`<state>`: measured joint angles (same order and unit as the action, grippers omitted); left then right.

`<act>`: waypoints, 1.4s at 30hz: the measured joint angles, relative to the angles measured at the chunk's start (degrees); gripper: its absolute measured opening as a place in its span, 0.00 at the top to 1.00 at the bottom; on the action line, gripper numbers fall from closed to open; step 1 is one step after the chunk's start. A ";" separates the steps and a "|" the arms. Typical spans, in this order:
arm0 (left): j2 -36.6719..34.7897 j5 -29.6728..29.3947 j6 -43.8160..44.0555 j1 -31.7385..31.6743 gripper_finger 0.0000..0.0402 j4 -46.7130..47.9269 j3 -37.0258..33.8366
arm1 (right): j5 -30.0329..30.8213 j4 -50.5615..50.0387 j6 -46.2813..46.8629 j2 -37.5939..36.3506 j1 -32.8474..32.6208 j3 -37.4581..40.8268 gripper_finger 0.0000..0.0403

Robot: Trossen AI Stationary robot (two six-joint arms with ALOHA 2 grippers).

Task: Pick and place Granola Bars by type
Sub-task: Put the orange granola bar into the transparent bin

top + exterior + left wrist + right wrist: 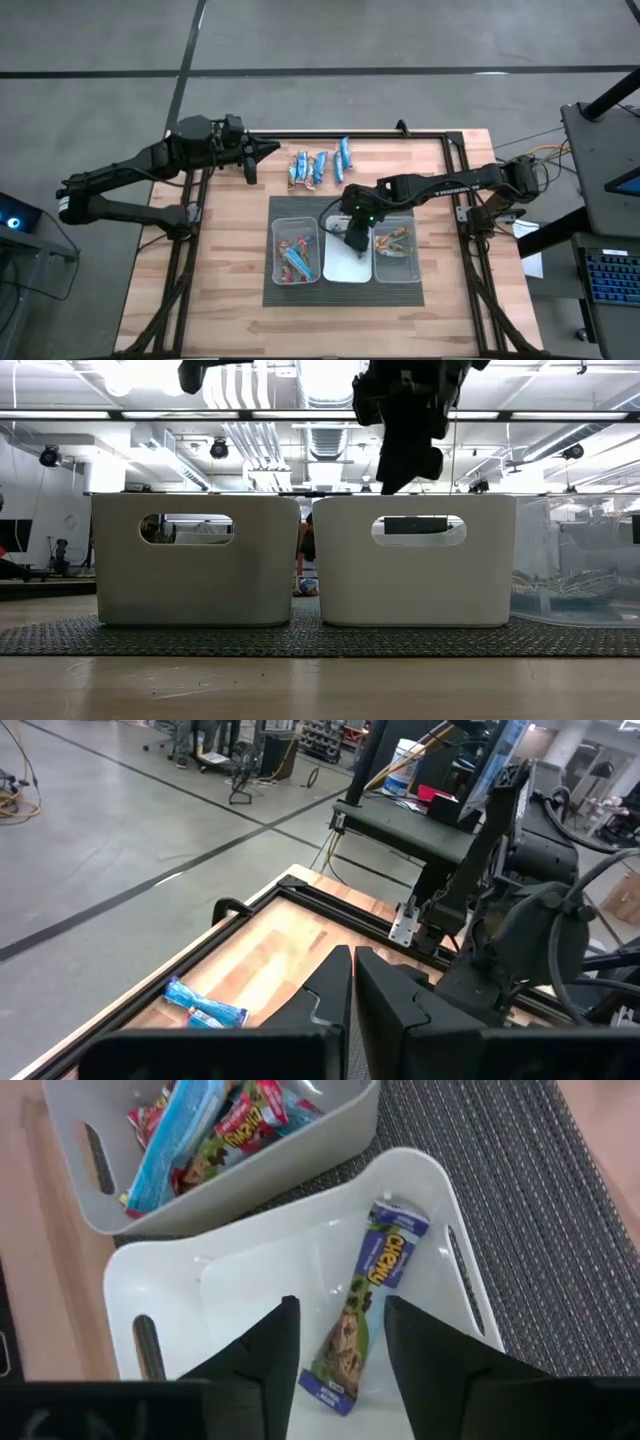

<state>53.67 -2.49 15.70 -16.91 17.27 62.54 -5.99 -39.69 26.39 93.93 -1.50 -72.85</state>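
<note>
Three bins stand side by side on a dark mat [345,290]. The left bin [295,250] holds red-and-blue granola bars [210,1125], and the right bin [395,247] holds brownish ones. In the middle bin [250,1240] a single blue-ended Chewy bar [372,1280] lies flat on the floor. My right gripper [340,1315] hangs open over that bin, slanting down, one finger on each side of the bar and clear of it. Several blue bars [320,165] lie loose on the wood at the far side. My left gripper [352,982] is shut and empty, held high at the far left [250,162].
A black frame rail [350,137] runs along the table's far edge and sides. In the low view the bin walls [195,560] stand upright, with my right gripper [405,460] above them. Bare wood lies at the near side [330,330].
</note>
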 joint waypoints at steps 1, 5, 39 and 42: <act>0.00 -0.05 0.07 0.00 1.00 0.03 0.00 | 0.09 -0.02 0.00 -0.09 0.00 -0.26 0.64; 0.00 -0.15 -0.37 0.00 0.93 0.10 0.00 | 0.58 -0.24 0.00 -0.54 0.04 -1.22 0.60; 9.11 -7.90 -3.39 -1.68 0.70 22.16 12.32 | 8.76 -10.66 -12.72 -27.57 17.75 -1.89 0.87; 12.60 -8.87 -1.45 -3.56 0.70 25.98 16.61 | 9.67 -11.18 -12.79 -29.20 19.48 -1.87 0.82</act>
<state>66.27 -11.36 14.25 -20.47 43.25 79.15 3.68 -50.87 13.60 64.73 17.98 -74.72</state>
